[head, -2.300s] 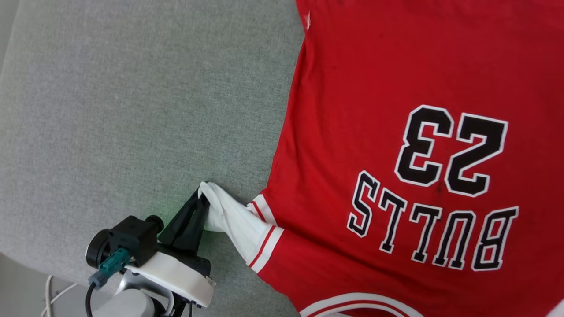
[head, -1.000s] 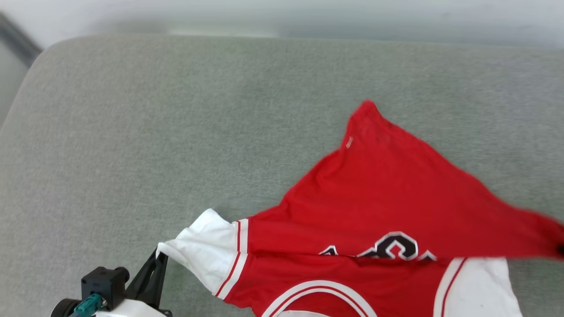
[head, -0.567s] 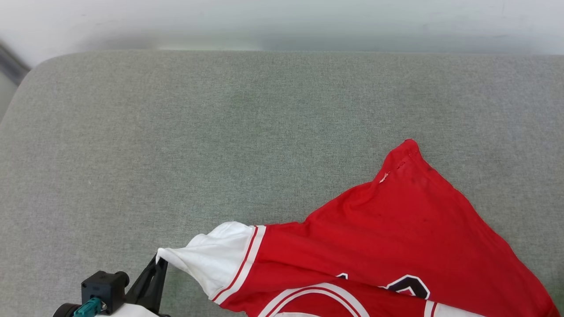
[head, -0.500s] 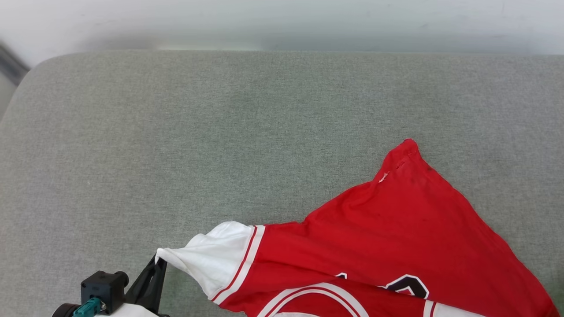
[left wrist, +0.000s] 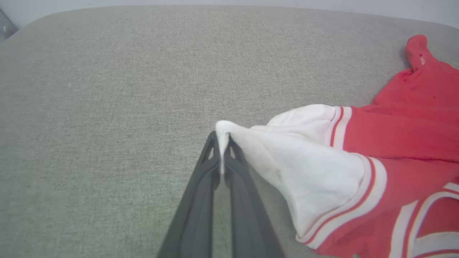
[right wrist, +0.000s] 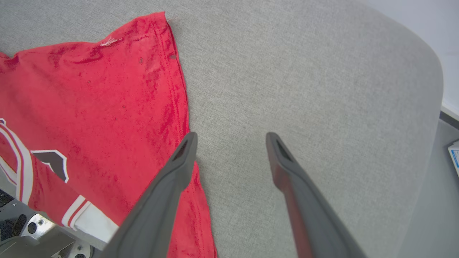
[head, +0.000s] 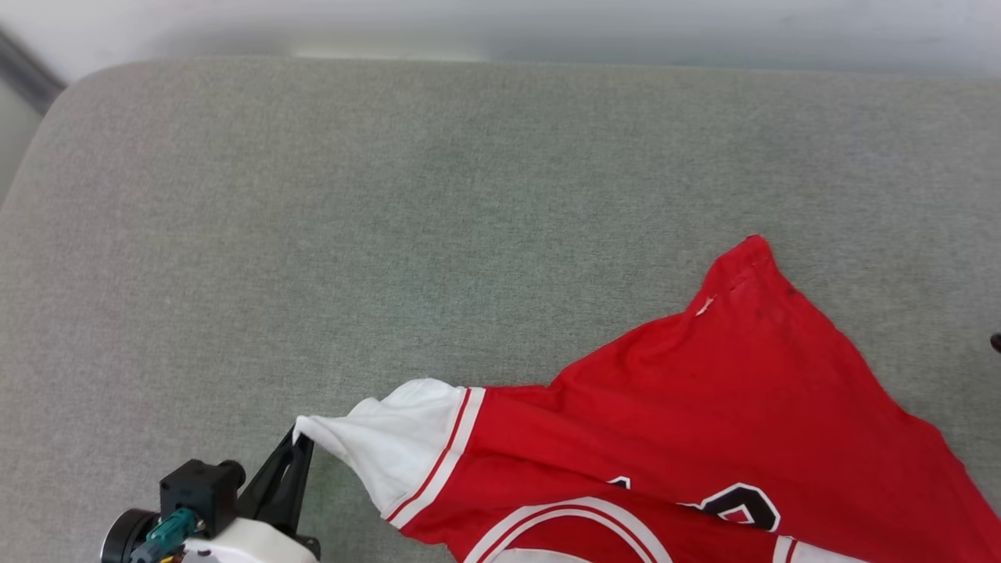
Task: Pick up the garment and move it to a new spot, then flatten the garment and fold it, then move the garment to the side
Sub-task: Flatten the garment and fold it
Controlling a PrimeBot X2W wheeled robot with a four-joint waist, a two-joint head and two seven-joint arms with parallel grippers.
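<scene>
Right pincer (right wrist: 231,135) just let go, now wide open and empty beside shirt (head: 704,407) edge. Left pincer (left wrist: 222,138) clamped on sleeve (left wrist: 287,154) tip; shirt lies rumpled on cushion (head: 391,195). Move still under way; flatten, fold, set-aside left.

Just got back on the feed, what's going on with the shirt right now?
The left hand is shut on the tip of the shirt's white sleeve, pulling it to a point. The rest of the shirt lies skewed and rumpled on the grey cushion, not yet flattened. The right hand is open and holds nothing, hovering by the shirt's red edge.
</scene>
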